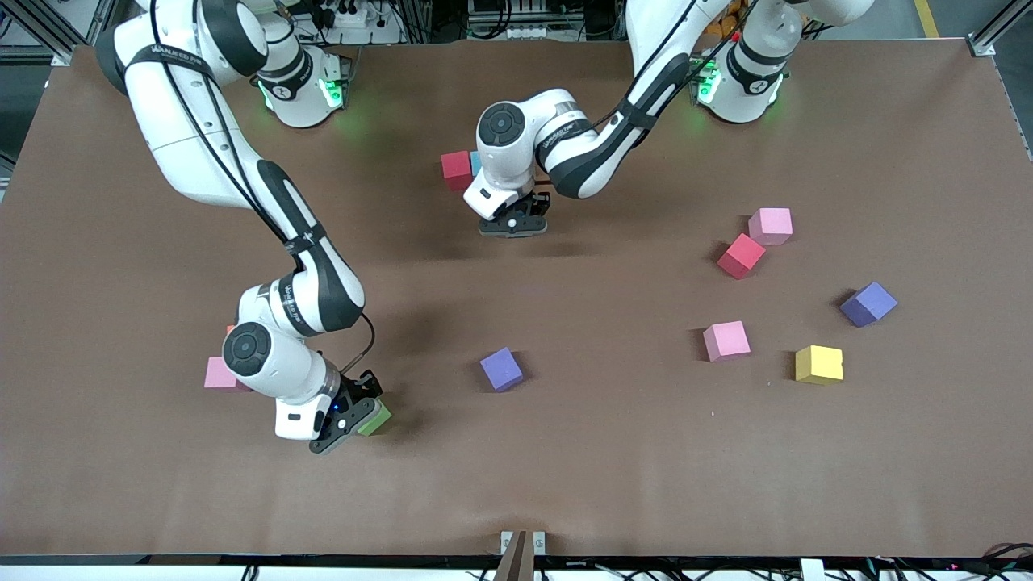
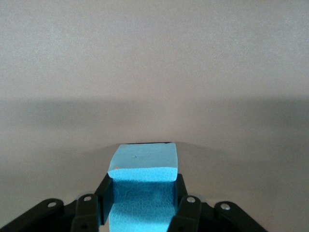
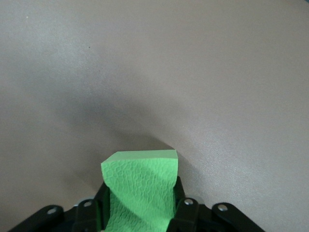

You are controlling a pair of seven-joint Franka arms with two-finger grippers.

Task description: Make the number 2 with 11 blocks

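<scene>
Left fingers (image 2: 105, 193) pinch a pebbled blue foam cube (image 2: 142, 186); right fingers (image 3: 102, 198) clamp a green cube (image 3: 140, 186).

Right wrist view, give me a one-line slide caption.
Right gripper clamps a green block just above the brown table.

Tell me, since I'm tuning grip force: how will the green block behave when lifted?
The green block looks like matte foam, so probably light and grippy. The right claw pinches it visibly inward, so it likely squashes rather than slips. Flat faces: unlikely to roll.
</scene>
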